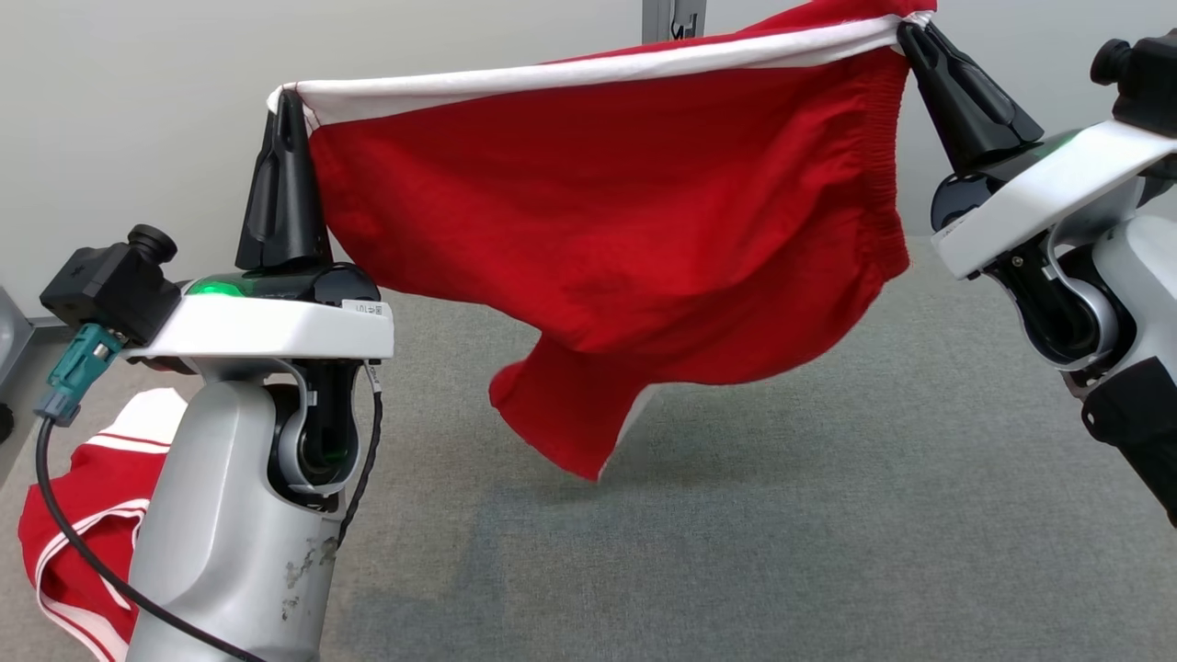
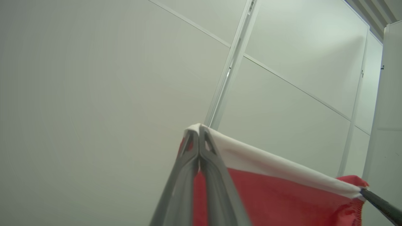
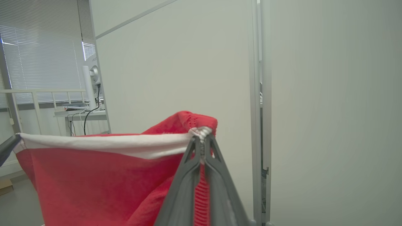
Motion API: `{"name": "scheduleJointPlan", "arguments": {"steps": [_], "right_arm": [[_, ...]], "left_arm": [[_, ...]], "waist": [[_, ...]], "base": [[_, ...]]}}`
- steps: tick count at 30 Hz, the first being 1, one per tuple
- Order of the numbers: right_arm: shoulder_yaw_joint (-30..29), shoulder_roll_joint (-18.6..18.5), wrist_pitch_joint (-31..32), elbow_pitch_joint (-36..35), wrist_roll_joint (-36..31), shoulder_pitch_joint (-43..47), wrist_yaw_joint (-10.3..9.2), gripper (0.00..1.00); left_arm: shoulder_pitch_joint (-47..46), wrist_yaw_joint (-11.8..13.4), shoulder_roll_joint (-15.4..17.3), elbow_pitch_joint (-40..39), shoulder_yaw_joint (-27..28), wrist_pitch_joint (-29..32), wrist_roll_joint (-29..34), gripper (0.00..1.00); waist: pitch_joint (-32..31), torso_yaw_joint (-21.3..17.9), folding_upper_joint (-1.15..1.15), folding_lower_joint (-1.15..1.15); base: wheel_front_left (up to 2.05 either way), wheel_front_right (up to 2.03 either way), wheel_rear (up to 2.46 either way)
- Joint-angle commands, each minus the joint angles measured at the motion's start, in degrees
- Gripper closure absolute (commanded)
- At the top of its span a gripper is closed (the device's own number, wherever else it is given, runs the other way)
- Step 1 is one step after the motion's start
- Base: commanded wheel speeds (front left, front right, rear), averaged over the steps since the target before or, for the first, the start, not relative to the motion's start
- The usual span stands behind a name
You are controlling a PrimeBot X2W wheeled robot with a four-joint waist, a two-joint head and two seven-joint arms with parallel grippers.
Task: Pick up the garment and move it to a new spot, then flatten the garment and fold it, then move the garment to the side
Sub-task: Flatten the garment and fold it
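The left tool (image 1: 287, 97) is closed, its two dark fingers pinched together on one white-trimmed corner of the garment (image 1: 598, 211). The left wrist view shows the same: the fingers of the left tool (image 2: 198, 128) meet at the tip, with the white band wrapped over it. The right tool (image 1: 910, 32) is closed as well, clamped on the opposite corner near the gathered waistband. In the right wrist view, ribbed red cloth shows between the fingers of the right tool (image 3: 203, 138).

Between the two tools the white edge runs taut, higher at the right. The red garment (image 3: 94, 179) hangs from it in the air, above the table (image 1: 782, 515). Its lowest corner hangs toward the table's middle, and it seems to stay clear of the surface, though the head view does not settle this. The upper right of the garment is cut off by the top edge of the head view.

In the left wrist view the garment (image 2: 282, 201) stretches away to the right tool (image 2: 381, 205), of which just a dark tip is visible at the edge. In the right wrist view the left tool (image 3: 8, 147) is likewise a sliver at the left border.

A second red-and-white cloth (image 1: 83, 515) lies at the table's lower left, partly hidden behind the left forearm (image 1: 230, 524) and cut off by the edge of the view. Pale wall panels (image 1: 138, 110) stand behind.
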Motion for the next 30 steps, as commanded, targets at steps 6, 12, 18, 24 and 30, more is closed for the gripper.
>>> {"name": "scheduleJointPlan", "arguments": {"steps": [6, 12, 18, 24, 30], "right_arm": [[1.3, 0.8, -0.3, 1.0, 1.4, -2.4, 0.01, 1.0], [2.5, 1.6, 1.0, 2.7, 2.7, -6.8, 0.01, 1.0], [3.2, 1.6, 1.2, 5.3, 2.3, -13.9, 0.01, 1.0], [3.4, 2.4, -0.3, 11.6, 0.9, -25.3, 0.01, 1.0], [2.2, 5.5, -3.6, 19.9, -3.3, -36.8, 0.01, 1.0]], "left_arm": [[-1.2, 0.0, 0.2, 1.2, -0.3, 0.0, -0.5, 1.0], [-5.5, -1.0, 0.2, 5.3, -1.4, 0.0, -0.1, 1.0], [-14.0, -1.7, 0.5, 9.0, -1.2, 0.4, 0.0, 1.0], [-29.6, -2.5, 0.8, 16.1, -1.0, 1.8, -0.1, 1.0], [-46.5, -4.1, 0.6, 24.8, -2.0, 0.3, 2.3, 1.0]], "waist": [[1.9, -0.4, 0.0, 0.0], [6.0, -0.7, 0.0, 0.0], [13.4, -0.4, 0.0, 0.0], [23.8, 0.2, 0.0, 0.0], [31.1, 1.6, 0.0, 0.0]], "base": [[0.0, 0.0, 0.0], [0.0, 0.0, 0.0], [0.0, 0.0, 0.0], [0.0, 0.0, 0.0], [0.0, 0.0, 0.0]]}}
